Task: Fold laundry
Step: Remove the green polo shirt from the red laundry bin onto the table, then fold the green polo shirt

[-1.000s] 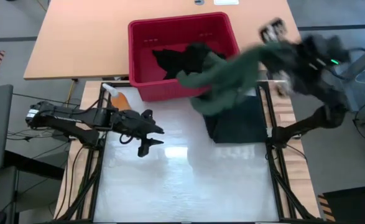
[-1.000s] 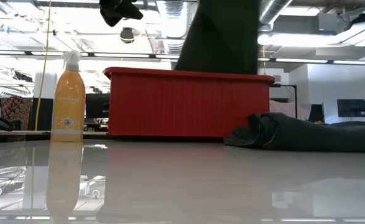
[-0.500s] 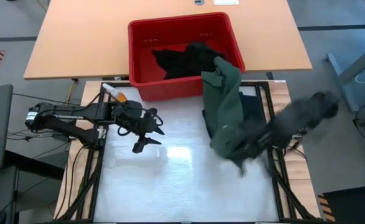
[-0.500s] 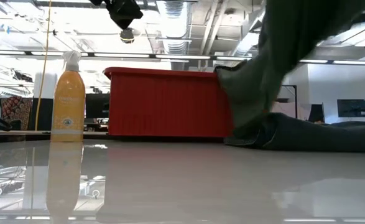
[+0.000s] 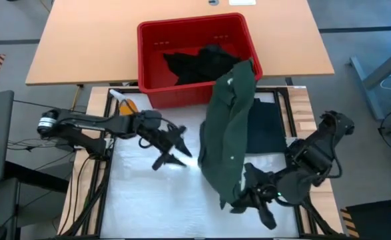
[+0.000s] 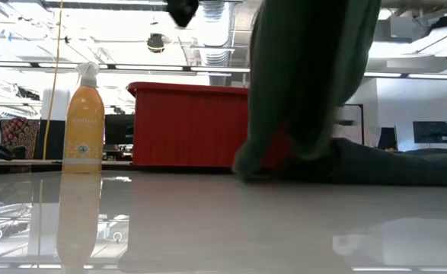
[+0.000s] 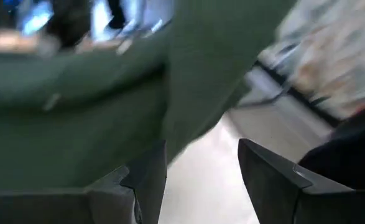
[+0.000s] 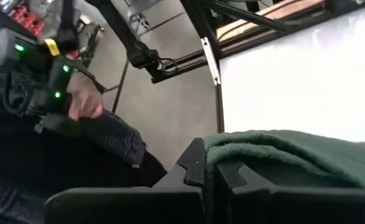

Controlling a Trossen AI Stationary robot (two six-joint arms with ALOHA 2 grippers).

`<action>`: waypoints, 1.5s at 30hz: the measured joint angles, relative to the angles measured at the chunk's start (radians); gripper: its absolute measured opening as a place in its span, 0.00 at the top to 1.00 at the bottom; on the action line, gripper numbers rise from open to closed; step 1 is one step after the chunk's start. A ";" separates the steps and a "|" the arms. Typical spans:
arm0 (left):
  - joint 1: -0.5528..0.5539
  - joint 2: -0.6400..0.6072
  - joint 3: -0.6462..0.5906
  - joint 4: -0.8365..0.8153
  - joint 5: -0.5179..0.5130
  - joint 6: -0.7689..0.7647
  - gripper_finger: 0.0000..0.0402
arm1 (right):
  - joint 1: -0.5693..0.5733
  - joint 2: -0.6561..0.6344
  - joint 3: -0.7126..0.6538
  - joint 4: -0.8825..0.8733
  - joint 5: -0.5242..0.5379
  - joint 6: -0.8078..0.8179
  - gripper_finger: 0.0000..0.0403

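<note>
The right gripper was clamped shut on the near end of a dark green shirt, at the worktop's near edge, far from the red bin. The shirt stretched from there up to the bin's front corner. Left of the shirt, the left gripper stood with fingers apart, holding nothing. A black garment lay flat just beside the shirt, and black clothes sat inside the bin.
</note>
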 joint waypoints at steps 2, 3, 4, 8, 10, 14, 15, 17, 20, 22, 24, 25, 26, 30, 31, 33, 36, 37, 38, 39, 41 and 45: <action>-0.028 0.048 0.000 0.129 0.082 -0.029 0.54 | 0.001 -0.002 0.000 -0.001 0.008 -0.027 0.95; -0.044 0.072 0.000 0.214 0.099 -0.041 0.54 | -0.003 -0.001 0.000 -0.004 0.008 -0.045 0.95; -0.059 0.090 0.000 0.273 0.102 -0.053 0.54 | -0.012 -0.001 0.000 -0.010 0.008 -0.062 0.95; -0.119 0.163 0.000 0.517 0.031 -0.084 0.54 | -0.061 -0.010 0.000 -0.048 0.013 -0.109 0.94; -0.144 0.194 0.008 0.590 -0.033 -0.090 0.54 | -0.094 -0.013 0.000 -0.065 0.009 -0.131 0.94; -0.177 0.243 0.041 0.605 -0.115 -0.114 0.54 | -0.161 -0.015 0.000 -0.122 -0.081 -0.179 0.94; -0.184 0.253 0.047 0.604 -0.131 -0.126 0.54 | -0.182 -0.015 0.000 -0.135 -0.101 -0.197 0.94; -0.198 0.279 0.065 0.607 -0.174 -0.140 0.54 | -0.225 -0.015 0.000 -0.145 -0.154 -0.235 0.94; -0.216 0.309 0.092 0.610 -0.234 -0.139 0.54 | -0.291 -0.014 0.000 -0.147 -0.252 -0.313 0.94; -0.222 0.317 0.110 0.612 -0.268 -0.130 0.54 | -0.329 -0.013 0.000 -0.150 -0.319 -0.357 0.94; -0.227 0.317 0.116 0.607 -0.318 -0.120 0.54 | -0.358 -0.013 0.000 -0.157 -0.378 -0.388 0.94; -0.227 0.317 0.117 0.602 -0.360 -0.114 0.54 | -0.370 -0.013 0.000 -0.161 -0.404 -0.403 0.94; -0.227 0.316 0.117 0.591 -0.407 -0.113 0.54 | -0.380 -0.013 0.000 -0.167 -0.431 -0.414 0.94; -0.227 0.316 0.116 0.578 -0.485 -0.131 0.54 | -0.401 -0.013 0.000 -0.203 -0.493 -0.452 0.94; -0.227 0.314 0.116 0.578 -0.481 -0.131 0.54 | -0.404 -0.013 0.000 -0.214 -0.495 -0.456 0.94; -0.229 0.314 0.116 0.578 -0.465 -0.126 0.54 | -0.404 -0.013 0.000 -0.224 -0.494 -0.459 0.94; -0.230 0.314 0.116 0.576 -0.435 -0.103 0.54 | -0.410 -0.010 0.000 -0.214 -0.494 -0.476 0.94; -0.229 0.314 0.116 0.577 -0.425 -0.093 0.54 | -0.413 -0.009 0.000 -0.204 -0.492 -0.484 0.94; -0.229 0.314 0.116 0.577 -0.418 -0.082 0.54 | -0.416 -0.008 0.000 -0.193 -0.492 -0.488 0.94; -0.229 0.314 0.116 0.576 -0.418 -0.074 0.54 | -0.418 -0.006 0.000 -0.185 -0.491 -0.488 0.94; -0.229 0.314 0.116 0.576 -0.418 -0.059 0.54 | -0.426 -0.006 0.000 -0.164 -0.486 -0.487 0.94; -0.217 0.314 0.116 0.576 -0.416 -0.047 0.54 | -0.442 -0.006 0.000 -0.104 -0.485 -0.485 0.94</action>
